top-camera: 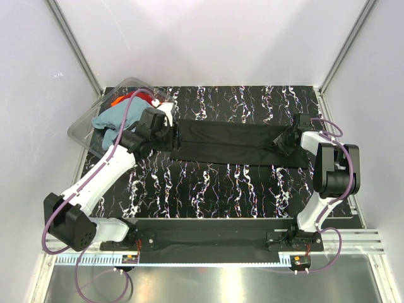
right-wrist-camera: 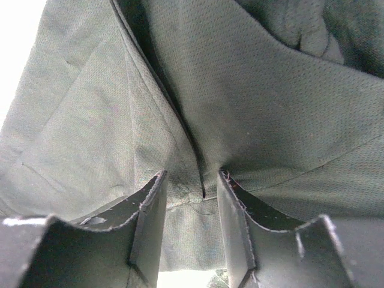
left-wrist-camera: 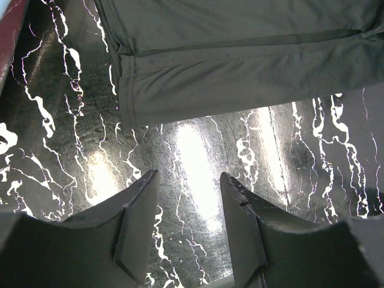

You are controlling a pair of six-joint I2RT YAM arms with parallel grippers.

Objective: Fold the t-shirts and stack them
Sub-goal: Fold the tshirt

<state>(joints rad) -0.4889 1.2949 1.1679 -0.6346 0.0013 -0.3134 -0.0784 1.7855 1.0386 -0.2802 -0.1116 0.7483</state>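
The black t-shirt (top-camera: 233, 142) lies as a long folded band across the marbled table. My left gripper (top-camera: 168, 129) hovers just off its left end. In the left wrist view that gripper (left-wrist-camera: 189, 174) is open over bare table, with the black t-shirt's (left-wrist-camera: 240, 60) hem ahead of the fingertips. My right gripper (top-camera: 285, 140) rests on the shirt's right end. In the right wrist view the gripper (right-wrist-camera: 192, 174) has its jaws apart, pressed into the black t-shirt (right-wrist-camera: 270, 90), with a crease of cloth between them. The teal-blue t-shirt (top-camera: 113, 120) and the red-orange t-shirt (top-camera: 123, 98) lie crumpled in the tub.
A clear plastic tub (top-camera: 85, 129) sits at the table's back left corner, right behind my left arm. White walls and metal frame posts close in the back and sides. The dark marbled mat (top-camera: 208, 189) runs toward the arm bases.
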